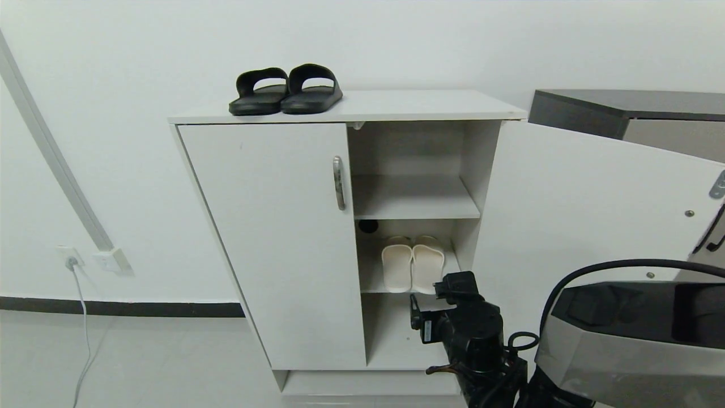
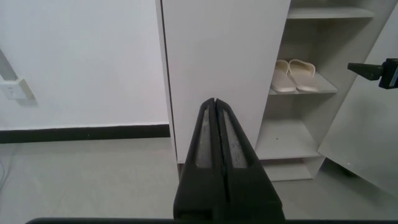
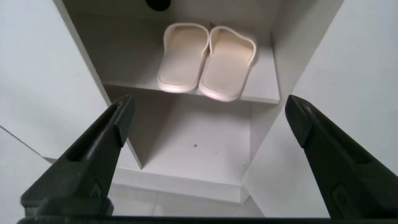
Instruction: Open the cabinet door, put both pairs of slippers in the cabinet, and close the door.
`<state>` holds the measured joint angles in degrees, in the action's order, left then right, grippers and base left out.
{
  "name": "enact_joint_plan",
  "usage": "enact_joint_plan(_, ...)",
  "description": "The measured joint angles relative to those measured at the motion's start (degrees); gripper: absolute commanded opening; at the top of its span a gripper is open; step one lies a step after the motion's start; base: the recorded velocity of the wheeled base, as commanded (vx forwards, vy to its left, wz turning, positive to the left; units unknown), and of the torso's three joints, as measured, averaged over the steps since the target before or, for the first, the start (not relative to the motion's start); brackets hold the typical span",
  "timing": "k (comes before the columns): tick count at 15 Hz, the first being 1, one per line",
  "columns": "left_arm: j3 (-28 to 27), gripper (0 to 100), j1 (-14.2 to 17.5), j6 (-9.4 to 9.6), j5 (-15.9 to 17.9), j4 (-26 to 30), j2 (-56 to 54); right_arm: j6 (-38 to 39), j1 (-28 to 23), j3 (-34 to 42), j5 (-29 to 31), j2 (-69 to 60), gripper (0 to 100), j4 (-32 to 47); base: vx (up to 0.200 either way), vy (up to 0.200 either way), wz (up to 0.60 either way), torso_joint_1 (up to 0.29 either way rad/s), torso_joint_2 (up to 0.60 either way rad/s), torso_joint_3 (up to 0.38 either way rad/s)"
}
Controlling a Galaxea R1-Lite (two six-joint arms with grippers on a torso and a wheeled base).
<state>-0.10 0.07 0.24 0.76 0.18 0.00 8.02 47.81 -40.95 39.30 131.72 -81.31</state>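
A white cabinet [image 1: 266, 226] stands against the wall with its right door [image 1: 589, 209] swung open and its left door shut. A white pair of slippers [image 1: 412, 264] [image 3: 207, 60] [image 2: 295, 75] lies side by side on the middle shelf. A black pair of slippers [image 1: 286, 90] rests on the cabinet top, at its left. My right gripper [image 3: 208, 127] hangs open and empty just in front of the lower compartment, below the white pair; it appears in the head view [image 1: 447, 294]. My left gripper [image 2: 214, 134] is shut on nothing, low and well back from the closed left door.
A grey-topped unit [image 1: 628, 113] stands behind the open door at the right. A wall socket with a cable [image 1: 71, 262] and a slanted conduit sit on the wall at the left. Bare floor [image 1: 141, 362] spreads in front of the cabinet at the left.
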Motion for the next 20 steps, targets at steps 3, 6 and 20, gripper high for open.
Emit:
enact_joint_plan(3,0.07,0,0.0,-0.06,-0.02,0.0,0.0,-0.01,-0.05,0.0,-0.02,0.04,100,0.02,0.0,0.0,0.0,0.0,0.0,0.0)
enact_joint_plan(6,0.02,0,0.0,-0.13,-0.05,0.0,0.0,-0.04,-0.05,0.05,-0.02,0.06,100,0.0,0.0,0.0,0.0,0.0,0.0,0.0)
enact_joint_plan(20,0.02,0,0.0,-0.32,-0.05,-0.02,0.0,-0.8,-0.05,0.52,-0.02,0.15,100,-0.28,0.0,0.186,0.0,0.002,0.0,0.004)
